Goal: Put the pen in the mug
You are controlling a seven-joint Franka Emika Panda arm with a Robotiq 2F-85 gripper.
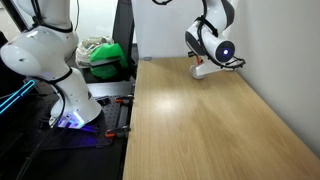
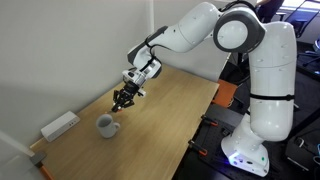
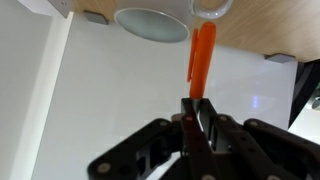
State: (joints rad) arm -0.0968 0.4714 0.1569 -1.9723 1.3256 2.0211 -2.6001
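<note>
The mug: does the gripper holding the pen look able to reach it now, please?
Probably yes: the gripper, shut on the pen, hangs close to the mug with nothing between them; the white box lies apart.

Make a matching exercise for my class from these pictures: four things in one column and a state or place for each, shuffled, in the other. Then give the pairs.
Things:
1 pen
2 mug
3 white box
4 claw

States or places:
A lies flat near the wall
B shut, above the table
C orange, gripped at one end
D rounded, stands on the tabletop

Pairs: 1-C, 2-D, 3-A, 4-B
</note>
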